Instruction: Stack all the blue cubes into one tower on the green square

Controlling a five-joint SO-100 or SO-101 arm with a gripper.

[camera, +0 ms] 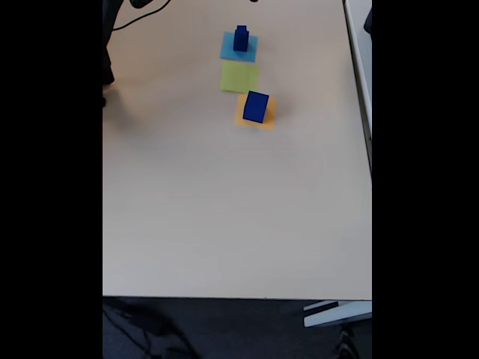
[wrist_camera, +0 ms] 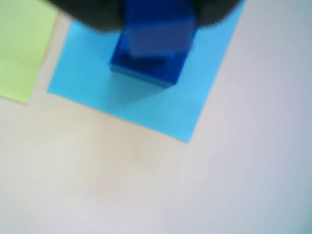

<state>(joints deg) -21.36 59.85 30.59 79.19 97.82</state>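
In the wrist view two dark blue cubes overlap, a smaller cube held above a wider one that stands on a light-blue paper square (wrist_camera: pixel 92 83). My gripper (wrist_camera: pixel 156 7) is a dark blur at the top edge, flanking the upper cube; its jaws are closed on that cube. The green square (wrist_camera: pixel 22 44) lies bare to the left. In the fixed view the same two cubes show at the far end, the green square (camera: pixel 239 76) lies below them, and the largest blue cube (camera: pixel 255 106) stands on an orange square (camera: pixel 268 120).
The three paper squares lie in a row on a pale table (camera: pixel 224 209). A black cable (camera: pixel 138 16) and a dark object (camera: pixel 109 45) sit at the far left edge in the fixed view.
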